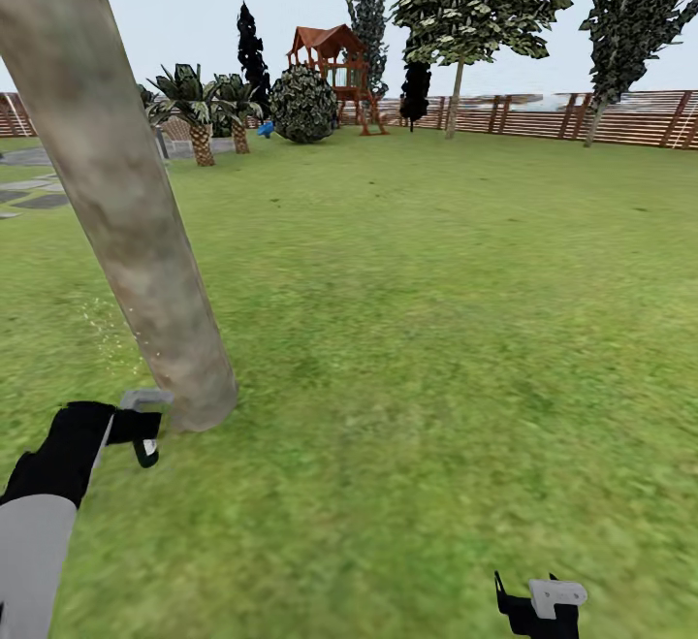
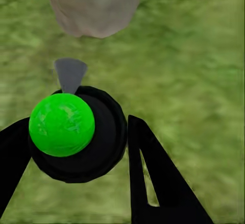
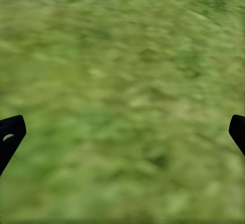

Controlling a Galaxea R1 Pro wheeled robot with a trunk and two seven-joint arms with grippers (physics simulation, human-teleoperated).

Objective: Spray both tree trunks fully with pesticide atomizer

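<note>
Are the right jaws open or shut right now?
Open. In the right wrist view the right gripper has its jaws at opposite edges, with bare grass between them.

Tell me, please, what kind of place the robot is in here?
Most likely a fenced garden or backyard. A wide green lawn spreads out, a brown fence of horizontal slats rings it, and a wooden play tower stands at the far end, with a thick tree trunk close by.
</note>
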